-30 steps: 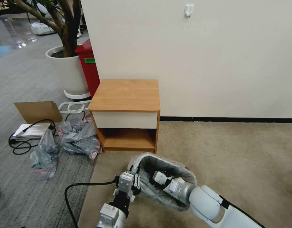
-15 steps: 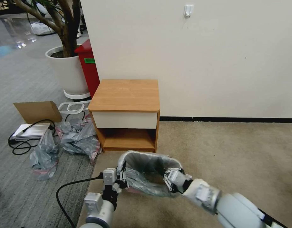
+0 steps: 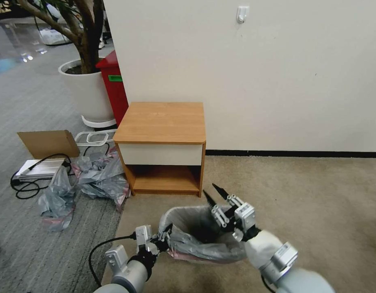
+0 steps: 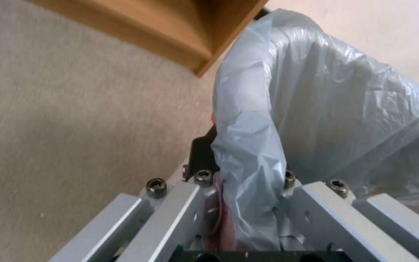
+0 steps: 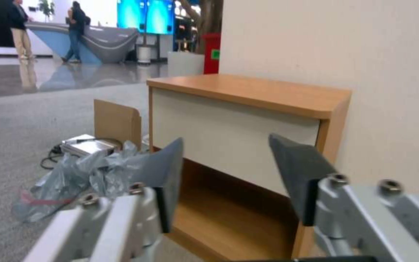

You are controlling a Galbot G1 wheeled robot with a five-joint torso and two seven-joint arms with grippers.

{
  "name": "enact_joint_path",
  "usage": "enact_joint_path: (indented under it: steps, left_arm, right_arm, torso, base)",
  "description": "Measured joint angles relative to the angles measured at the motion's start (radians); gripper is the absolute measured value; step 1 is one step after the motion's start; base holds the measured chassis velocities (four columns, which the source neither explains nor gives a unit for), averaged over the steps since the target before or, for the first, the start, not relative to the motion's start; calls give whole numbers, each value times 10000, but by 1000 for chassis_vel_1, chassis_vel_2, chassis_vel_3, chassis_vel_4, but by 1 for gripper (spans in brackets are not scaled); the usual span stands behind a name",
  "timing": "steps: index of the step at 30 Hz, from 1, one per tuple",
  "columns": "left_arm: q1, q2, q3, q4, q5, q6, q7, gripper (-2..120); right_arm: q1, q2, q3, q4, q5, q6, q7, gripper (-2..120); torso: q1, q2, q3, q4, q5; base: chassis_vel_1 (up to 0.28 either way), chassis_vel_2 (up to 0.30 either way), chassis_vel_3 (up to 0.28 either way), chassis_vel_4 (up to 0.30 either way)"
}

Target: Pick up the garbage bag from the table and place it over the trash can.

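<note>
The garbage bag (image 3: pixel 204 244) is spread over the trash can (image 3: pixel 183 209), which stands on the carpet in front of the table (image 3: pixel 163 122); the can's rim shows through the grey film, and the bag's pink band (image 3: pixel 183 255) hangs on the near side. My left gripper (image 3: pixel 161 240) is shut on the bag's left rim. In the left wrist view the bag (image 4: pixel 316 109) is pinched between that gripper's (image 4: pixel 238 163) fingers. My right gripper (image 3: pixel 214 194) hangs open above the can's right rim, holding nothing. The right wrist view shows the right gripper (image 5: pixel 229 171) facing the table (image 5: pixel 248 91).
Other crumpled grey-and-pink bags (image 3: pixel 100 175) lie left of the table, beside a cardboard piece (image 3: pixel 49 142) and a black cable (image 3: pixel 29 183). A red bin (image 3: pixel 114 87) and a white planter (image 3: pixel 88 91) stand behind. Open beige carpet (image 3: pixel 297 203) lies to the right.
My right gripper let go of the bag's right rim, rose above the can and opened. My left gripper kept its hold and moved down.
</note>
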Motion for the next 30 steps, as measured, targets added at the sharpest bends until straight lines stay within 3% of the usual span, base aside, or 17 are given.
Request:
enact_joint_path:
  steps: [13, 30]
  left_arm:
    - [20, -51, 29, 552, 1558, -510, 327, 7]
    - [225, -177, 34, 553, 2021, -1029, 286, 69]
  right_arm:
    - [207, 60, 13, -229, -6, 66, -151, 96]
    - [266, 78, -31, -382, 2, 163, -151, 100]
  torso:
    - [0, 0, 0, 1, 3]
    - [0, 0, 0, 0, 2]
  base:
    - [0, 0, 0, 0]
    - [0, 0, 0, 0]
